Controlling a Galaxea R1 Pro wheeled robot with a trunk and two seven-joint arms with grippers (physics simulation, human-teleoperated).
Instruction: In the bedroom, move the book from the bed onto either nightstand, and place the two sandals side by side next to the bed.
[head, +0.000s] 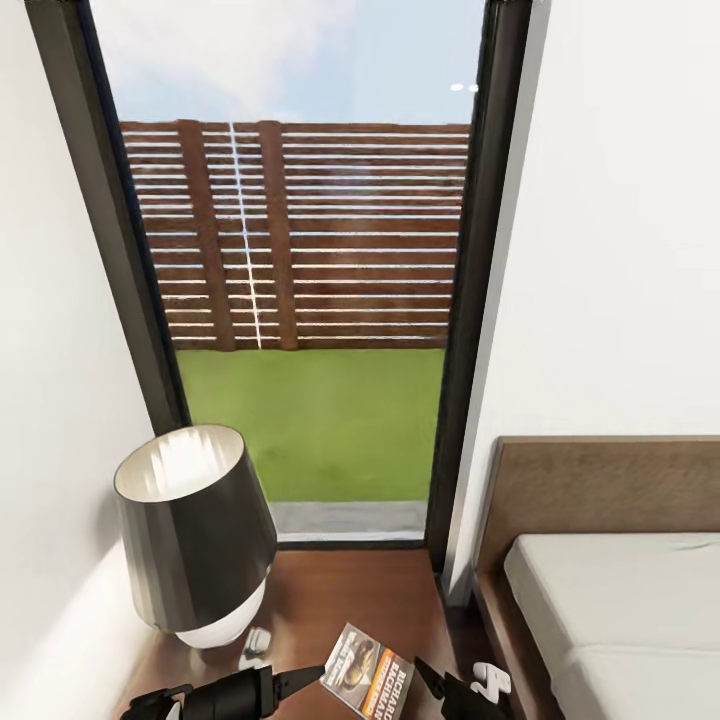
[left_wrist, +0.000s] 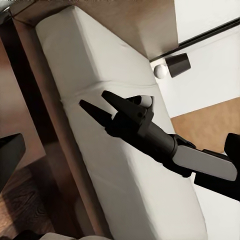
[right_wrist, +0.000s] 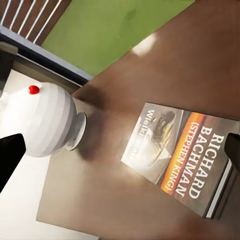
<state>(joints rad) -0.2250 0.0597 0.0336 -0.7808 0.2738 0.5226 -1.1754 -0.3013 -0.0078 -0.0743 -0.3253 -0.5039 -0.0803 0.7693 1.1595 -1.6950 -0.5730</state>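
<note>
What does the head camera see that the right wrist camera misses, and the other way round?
Head view adds the bed, the sky and the lamp's dark shade. Right wrist view adds a red dot on the lamp's white base and readable lettering on the cover. Both share the book lying on the nightstand, and the green lawn outside.

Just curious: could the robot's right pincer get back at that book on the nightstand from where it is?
Probably yes. The right pincer is open beside the book, which lies flat on the nightstand, apart from the lamp.
</note>
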